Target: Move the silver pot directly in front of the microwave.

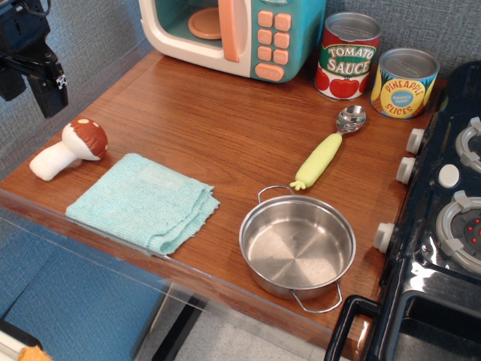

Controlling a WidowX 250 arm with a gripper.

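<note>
The silver pot [297, 247] stands empty near the front edge of the wooden counter, right of centre, with one wire handle at the back and one at the front. The microwave [233, 31] stands at the back of the counter, teal with a cream front and peach buttons, an orange plate inside. My gripper [34, 71] is a black body at the far left, high above the counter's left edge, far from the pot. Its fingers are not distinct enough to judge.
A tomato sauce tin [346, 56] and a pineapple slices tin [404, 83] stand right of the microwave. A spoon with a yellow-green handle [328, 150] lies behind the pot. A teal cloth [143, 201] and toy mushroom [69, 149] lie at left. A black stove [443, 226] borders the right.
</note>
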